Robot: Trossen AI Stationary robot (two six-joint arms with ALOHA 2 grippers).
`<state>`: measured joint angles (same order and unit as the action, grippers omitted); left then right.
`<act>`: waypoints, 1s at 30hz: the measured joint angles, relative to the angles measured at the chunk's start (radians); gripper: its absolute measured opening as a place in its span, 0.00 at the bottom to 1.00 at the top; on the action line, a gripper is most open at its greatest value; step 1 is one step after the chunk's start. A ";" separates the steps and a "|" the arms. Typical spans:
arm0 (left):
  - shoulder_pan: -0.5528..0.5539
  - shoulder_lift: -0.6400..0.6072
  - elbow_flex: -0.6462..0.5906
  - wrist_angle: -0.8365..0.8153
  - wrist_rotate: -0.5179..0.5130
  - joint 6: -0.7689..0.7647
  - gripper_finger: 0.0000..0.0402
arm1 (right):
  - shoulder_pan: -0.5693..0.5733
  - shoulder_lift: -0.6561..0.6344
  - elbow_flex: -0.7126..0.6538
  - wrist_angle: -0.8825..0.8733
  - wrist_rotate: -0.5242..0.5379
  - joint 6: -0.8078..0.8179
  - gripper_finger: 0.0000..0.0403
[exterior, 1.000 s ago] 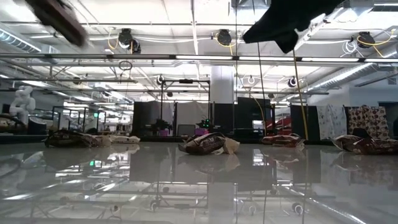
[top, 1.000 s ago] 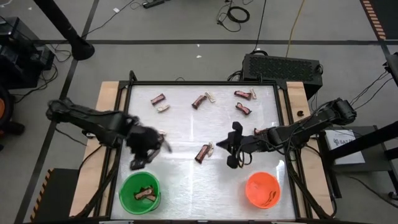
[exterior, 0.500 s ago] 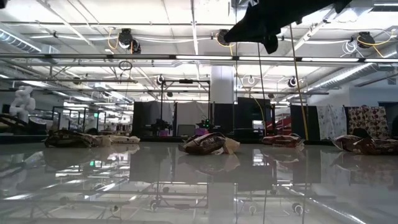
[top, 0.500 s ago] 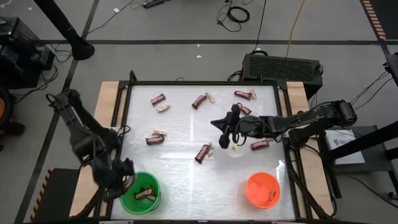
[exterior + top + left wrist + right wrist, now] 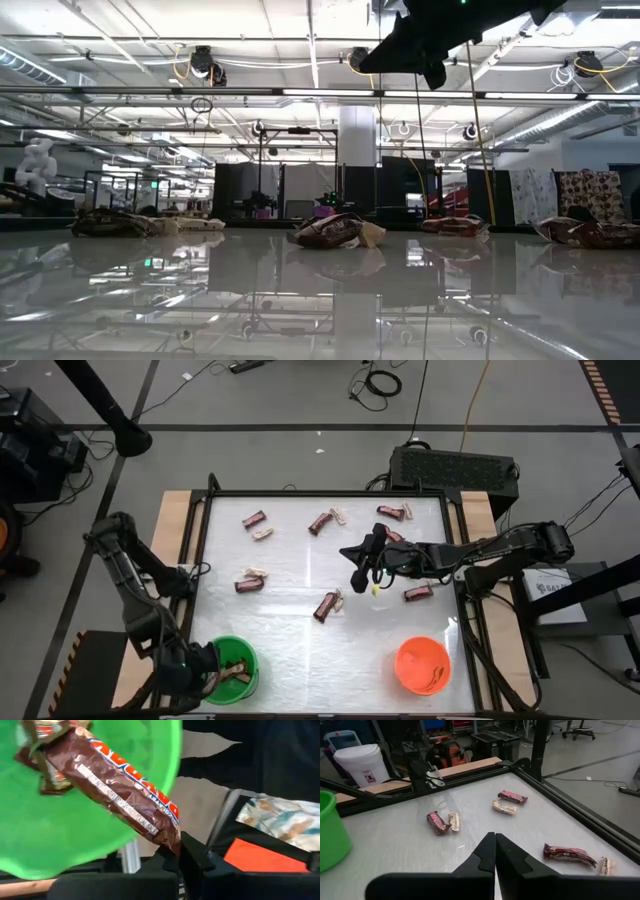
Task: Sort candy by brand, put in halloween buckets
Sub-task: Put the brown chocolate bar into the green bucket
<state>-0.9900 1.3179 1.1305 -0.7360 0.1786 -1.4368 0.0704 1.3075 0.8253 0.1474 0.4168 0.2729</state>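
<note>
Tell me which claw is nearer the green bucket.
Left. The left claw is at the green bucket rim, shut on a brown candy bar; the right claw hangs over mid-table, well away.

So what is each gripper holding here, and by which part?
The left gripper pinches a dark reddish-brown candy bar by one end of its wrapper, at the green bucket. The right gripper is shut over the table, holding nothing.

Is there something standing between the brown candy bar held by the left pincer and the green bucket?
Nothing visible. The left pincer, shut on the dark reddish-brown wrapped candy bar, already holds it over the rim of the bright green round plastic bucket.
</note>
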 joint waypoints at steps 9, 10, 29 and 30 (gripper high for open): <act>0.103 0.008 0.000 -0.070 0.075 -0.106 0.13 | 0.003 0.000 0.000 -0.001 -0.004 0.002 0.00; 0.118 0.008 0.000 -0.068 0.111 -0.111 0.14 | 0.005 0.000 0.000 -0.001 -0.007 0.002 0.00; 0.619 -0.008 0.000 0.231 0.178 0.615 0.23 | 0.101 0.000 0.000 -0.283 -0.296 0.302 0.00; 0.648 -0.003 0.000 0.252 0.123 0.693 0.23 | 0.113 0.000 0.000 -0.328 -0.296 0.336 0.00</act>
<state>-0.3419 1.3151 1.1309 -0.4842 0.3016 -0.7436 0.1838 1.3075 0.8257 -0.1808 0.1204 0.6094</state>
